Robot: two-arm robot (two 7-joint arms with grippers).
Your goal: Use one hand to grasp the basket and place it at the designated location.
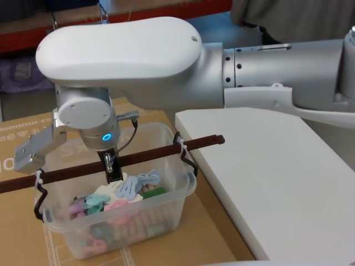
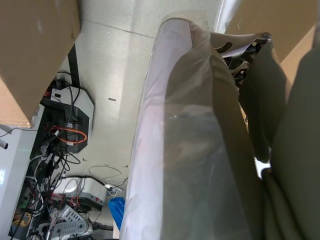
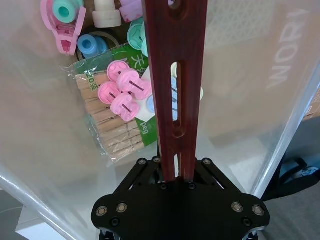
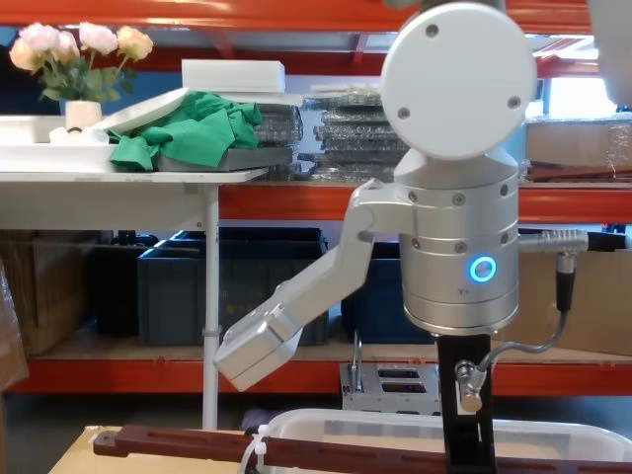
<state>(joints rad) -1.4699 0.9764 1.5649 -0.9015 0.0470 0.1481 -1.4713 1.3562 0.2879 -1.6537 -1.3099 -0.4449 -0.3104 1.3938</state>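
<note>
White slab (image 1: pixel 266 183) just beside the basket (image 1: pixel 162 217)

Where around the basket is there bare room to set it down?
Free: the white board right of the basket, its top bare; also a cardboard strip at the basket's front left. Crowded: inside the basket, full of clips, with the right gripper at its handle.
</note>
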